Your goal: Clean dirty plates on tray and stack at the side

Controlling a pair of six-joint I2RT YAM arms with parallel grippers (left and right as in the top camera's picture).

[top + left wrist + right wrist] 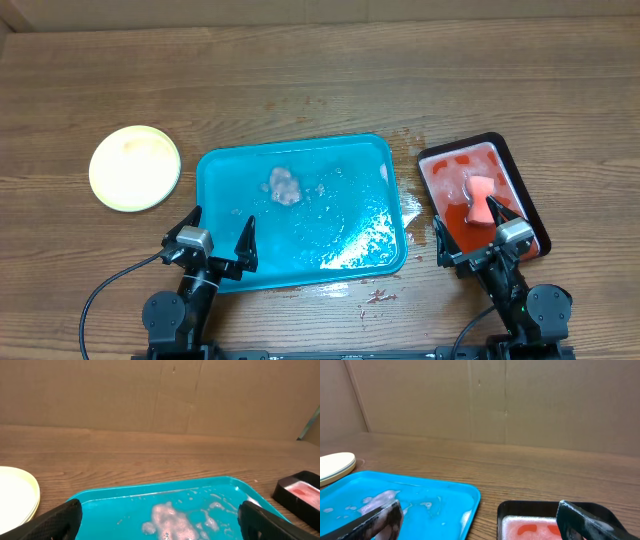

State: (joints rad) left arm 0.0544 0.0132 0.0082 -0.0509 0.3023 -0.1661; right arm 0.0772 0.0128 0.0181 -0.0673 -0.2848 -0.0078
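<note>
The plates (135,168) sit in a stack on the wooden desk (320,90), off to the left of the turquoise tray (225,175) and apart from its rim. The top plate is pale yellow and looks clean. The left wrist view shows layered edges in the stack, but the count cannot be told.

The tray lies in the middle of the desk with its long side running left to right. A clump of whitish foam (285,187) sits on its wet floor, left of centre. More suds and water streaks spread toward its right and near side. Water drops speckle the desk by the tray's right edge and front rim.

Just right of the tray lies a smaller black tray (522,180) holding red liquid and froth. A pink-stained sponge (482,198) rests in it.

The left pincer (220,232) hangs over the turquoise tray's near left corner, jaws spread wide and holding nothing. The right pincer (470,225) hangs over the near end of the black tray, also wide open and empty, with one finger just beside the sponge. A cardboard wall (160,395) closes off the far side of the desk.
</note>
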